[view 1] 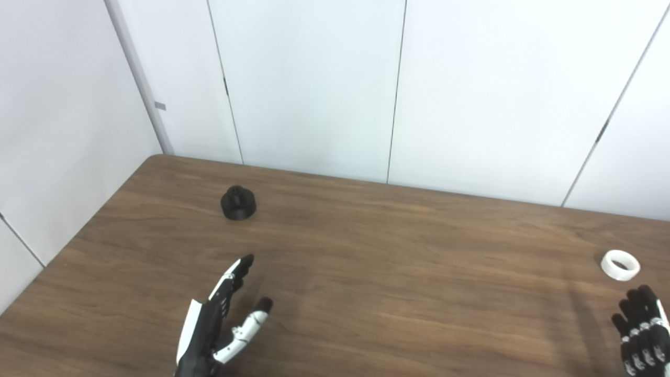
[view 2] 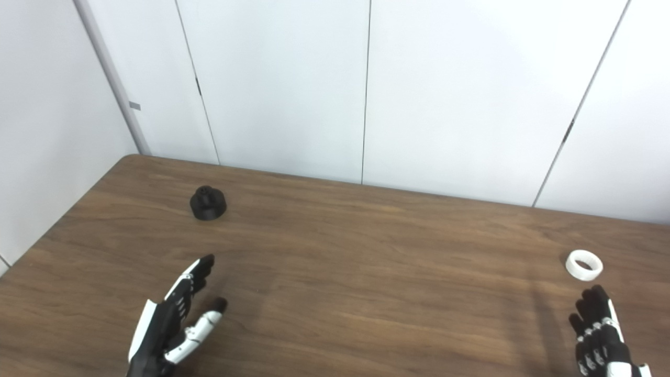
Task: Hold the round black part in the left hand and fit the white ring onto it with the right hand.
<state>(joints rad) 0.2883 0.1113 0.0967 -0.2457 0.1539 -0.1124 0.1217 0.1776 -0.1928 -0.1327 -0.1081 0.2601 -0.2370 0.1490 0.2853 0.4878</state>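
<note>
The round black part [view 1: 238, 203] stands on the wooden table [view 1: 366, 272] at the far left, with a small knob on top. My left hand [view 1: 220, 319] is open and empty near the front edge, a hand's length short of the black part. The white ring [view 1: 620, 265] lies flat at the right side of the table. My right hand [view 1: 643, 330] is open and empty just in front of the ring, not touching it. The same things show in the right eye view: black part [view 2: 208, 203], ring [view 2: 584, 265], left hand [view 2: 175, 319], right hand [view 2: 599, 335].
White wall panels [view 1: 314, 84] stand close behind the table's far edge and along its left side. The table's left edge runs diagonally near the black part.
</note>
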